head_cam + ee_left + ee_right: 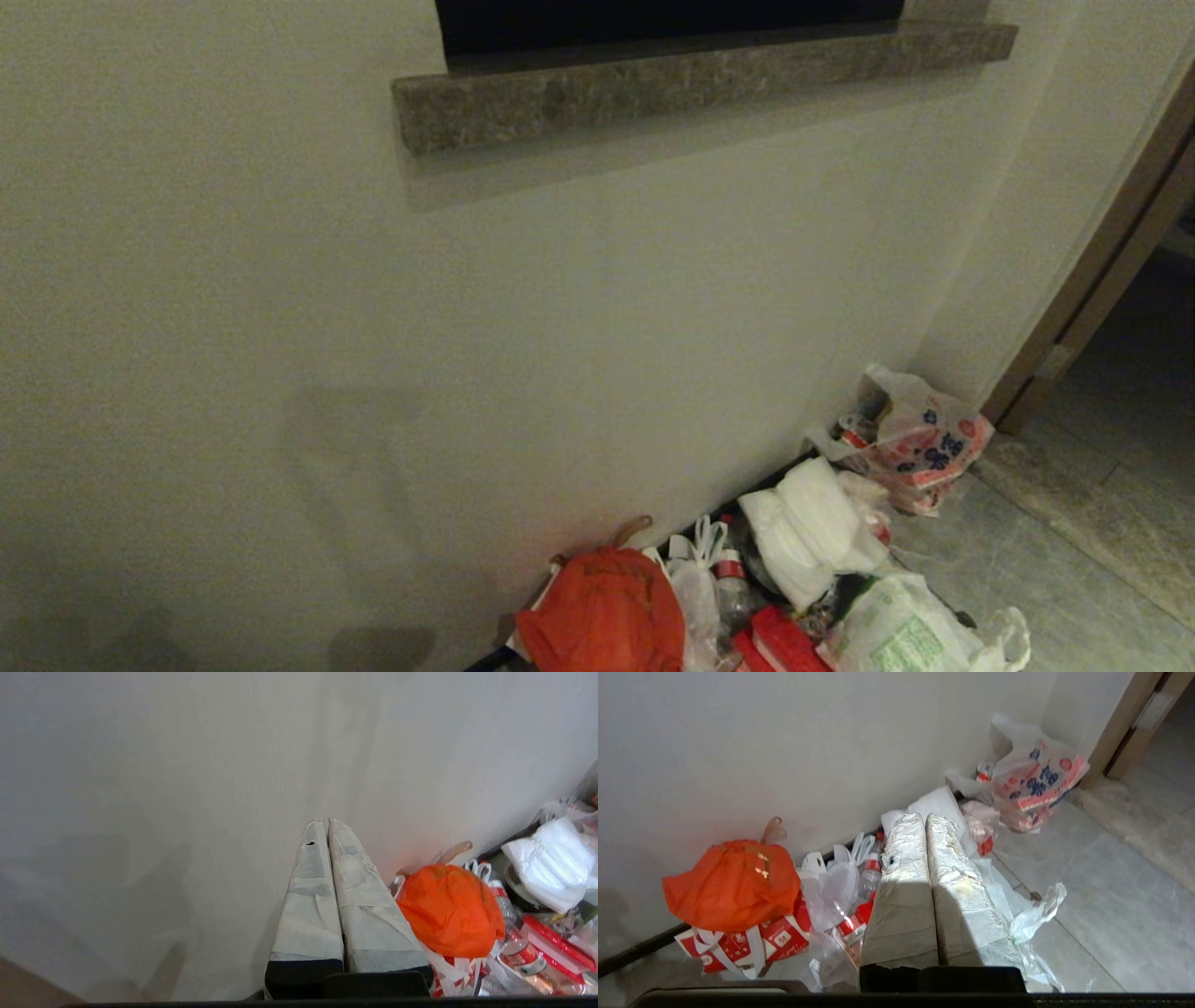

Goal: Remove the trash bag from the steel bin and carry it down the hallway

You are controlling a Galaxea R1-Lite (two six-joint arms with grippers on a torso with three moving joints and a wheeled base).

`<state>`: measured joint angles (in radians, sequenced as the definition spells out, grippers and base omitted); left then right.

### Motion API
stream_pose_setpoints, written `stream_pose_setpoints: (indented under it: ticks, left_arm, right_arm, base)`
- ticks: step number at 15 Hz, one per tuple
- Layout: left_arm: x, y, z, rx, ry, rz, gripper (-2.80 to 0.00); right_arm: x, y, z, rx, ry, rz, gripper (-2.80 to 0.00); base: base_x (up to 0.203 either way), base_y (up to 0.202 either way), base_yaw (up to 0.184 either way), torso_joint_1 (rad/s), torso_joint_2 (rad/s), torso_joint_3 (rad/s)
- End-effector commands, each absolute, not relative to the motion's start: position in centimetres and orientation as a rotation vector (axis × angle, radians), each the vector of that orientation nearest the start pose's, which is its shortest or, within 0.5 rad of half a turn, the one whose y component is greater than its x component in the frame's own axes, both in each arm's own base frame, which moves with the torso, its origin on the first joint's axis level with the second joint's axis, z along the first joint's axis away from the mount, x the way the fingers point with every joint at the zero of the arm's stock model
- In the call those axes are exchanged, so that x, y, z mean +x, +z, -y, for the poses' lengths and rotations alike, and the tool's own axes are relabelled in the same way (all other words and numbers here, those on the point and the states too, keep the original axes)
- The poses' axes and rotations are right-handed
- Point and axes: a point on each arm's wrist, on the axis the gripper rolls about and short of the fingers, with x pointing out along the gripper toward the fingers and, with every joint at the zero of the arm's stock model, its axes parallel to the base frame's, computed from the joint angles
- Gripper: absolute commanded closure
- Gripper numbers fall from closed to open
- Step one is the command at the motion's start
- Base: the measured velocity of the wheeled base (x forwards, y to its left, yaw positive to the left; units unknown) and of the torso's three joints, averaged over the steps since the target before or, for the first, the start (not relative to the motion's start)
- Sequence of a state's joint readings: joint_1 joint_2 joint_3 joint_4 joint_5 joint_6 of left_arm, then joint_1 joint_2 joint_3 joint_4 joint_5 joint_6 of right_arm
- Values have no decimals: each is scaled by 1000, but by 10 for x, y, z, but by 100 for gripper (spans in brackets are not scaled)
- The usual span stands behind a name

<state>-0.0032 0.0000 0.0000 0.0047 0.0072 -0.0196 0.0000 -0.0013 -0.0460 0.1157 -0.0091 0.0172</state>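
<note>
A plain cream wall (280, 327) fills the left of the head view, with a grey stone sill (700, 79) jutting out high up under a dark opening. Neither arm shows in that view. In its own wrist view the left pincer (325, 821) points at the bare wall, its two tape-wrapped fingers (308, 896) pressed flat together with nothing between them. To its right, at the foot of the wall, sits a knotted orange-red bag (602, 611), resting against red-and-white printed packaging (738, 945). Next along lie clear plastic bottles with red labels (730, 579) among thin clear bags, then a folded white padded bundle (808, 537). The right pincer (923, 816) hangs above this heap, fingers likewise tight together and empty. At the bottom edge lies a white bag with a green print (901, 635), and further right, in the corner, a white bag printed in red and blue (924, 443). Grey marbled floor tiles (1027, 569) run on to a brown door frame (1102, 271) at the far right. The steel bin and its clear trash bag cannot be made out in any view.
</note>
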Motion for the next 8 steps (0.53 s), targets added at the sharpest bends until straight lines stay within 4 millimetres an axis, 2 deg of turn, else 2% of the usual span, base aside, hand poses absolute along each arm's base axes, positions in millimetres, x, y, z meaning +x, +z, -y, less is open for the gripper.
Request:
stream_pose_setpoints:
  ticks: [1,4,8]
  left_arm:
    - [-23,75,0,-20,5,-6,0]
    - [-23,74,0,-18,6,-8,0]
    - [-23,74,0,-18,6,-8,0]
  right_arm:
    - [-27,76,0,17,-10,-67,0]
    - [-27,76,0,17,-10,-67,0]
    - [-27,76,0,17,-10,-67,0]
  base:
    - [0,0,0,5,-2,207]
    - [0,0,0,2,3,214]
    - [0,0,0,3,2,61]
